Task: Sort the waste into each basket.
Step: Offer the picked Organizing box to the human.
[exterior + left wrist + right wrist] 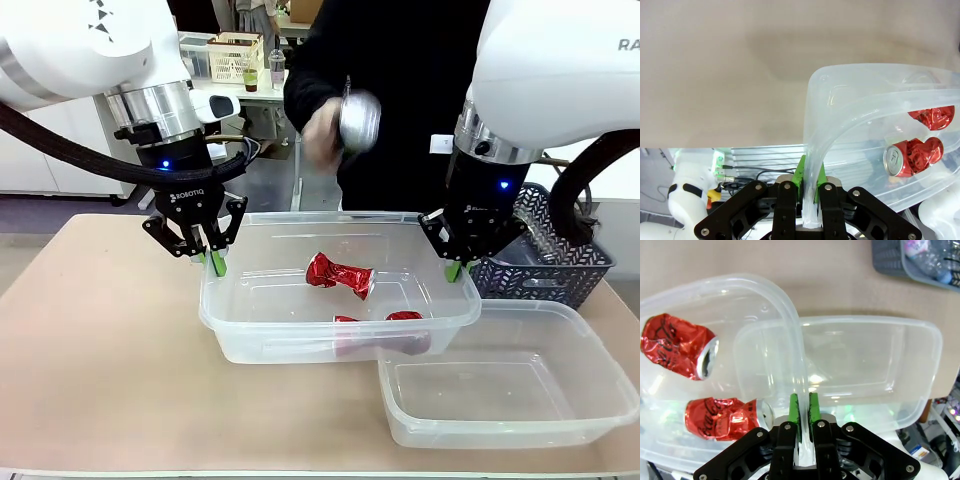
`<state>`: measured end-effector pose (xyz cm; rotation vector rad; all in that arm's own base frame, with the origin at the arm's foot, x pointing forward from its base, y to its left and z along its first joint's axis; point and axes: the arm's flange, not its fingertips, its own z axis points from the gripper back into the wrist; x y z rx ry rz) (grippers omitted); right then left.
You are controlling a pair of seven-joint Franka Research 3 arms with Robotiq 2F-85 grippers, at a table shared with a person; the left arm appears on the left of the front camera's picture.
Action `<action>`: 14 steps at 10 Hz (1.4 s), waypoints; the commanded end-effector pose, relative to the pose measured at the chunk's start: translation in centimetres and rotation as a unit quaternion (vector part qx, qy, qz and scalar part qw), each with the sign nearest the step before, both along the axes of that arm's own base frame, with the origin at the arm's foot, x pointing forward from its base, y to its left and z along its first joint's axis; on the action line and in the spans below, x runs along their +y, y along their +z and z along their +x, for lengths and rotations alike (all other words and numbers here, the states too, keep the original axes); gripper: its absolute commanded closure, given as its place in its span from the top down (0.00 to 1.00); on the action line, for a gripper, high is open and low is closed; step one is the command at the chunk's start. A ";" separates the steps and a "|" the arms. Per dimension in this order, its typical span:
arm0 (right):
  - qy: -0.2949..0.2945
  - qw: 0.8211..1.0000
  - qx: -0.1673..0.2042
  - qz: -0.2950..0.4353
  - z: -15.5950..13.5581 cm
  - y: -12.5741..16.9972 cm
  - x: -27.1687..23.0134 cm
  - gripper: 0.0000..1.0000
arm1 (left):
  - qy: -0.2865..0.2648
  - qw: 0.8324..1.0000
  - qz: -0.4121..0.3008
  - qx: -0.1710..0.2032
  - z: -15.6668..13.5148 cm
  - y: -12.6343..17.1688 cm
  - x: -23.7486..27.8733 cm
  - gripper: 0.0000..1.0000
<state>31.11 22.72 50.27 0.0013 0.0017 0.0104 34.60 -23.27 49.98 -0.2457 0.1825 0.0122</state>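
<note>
Two crushed red cans [340,275] [380,335] lie in a clear tub [300,222] at the table's middle. My left gripper [213,262] is shut on the tub's left rim, and my right gripper [458,270] is shut on its right rim. In the left wrist view the green pads [799,175] of the left gripper [809,200] pinch the rim [850,100], with both cans [912,157] [932,117] beyond. In the right wrist view the right gripper [804,415] clamps the rim [785,305] beside the cans [677,345] [725,417]. A person's hand holds a blurred silver can [358,122] above the tub.
A second clear tub [520,420] [920,340] sits at the front right, its corner under the held tub's right end. A dark lattice basket [545,270] [890,260] stands at the right behind it, with a plastic bottle [935,260] inside. Bare tabletop lies to the left.
</note>
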 end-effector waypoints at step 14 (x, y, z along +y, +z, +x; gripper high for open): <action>0.003 1.000 0.004 -0.004 0.3 0.1 0.2 0.09 | -0.001 1.000 -0.007 -0.003 -0.3 0.5 0.2 0.07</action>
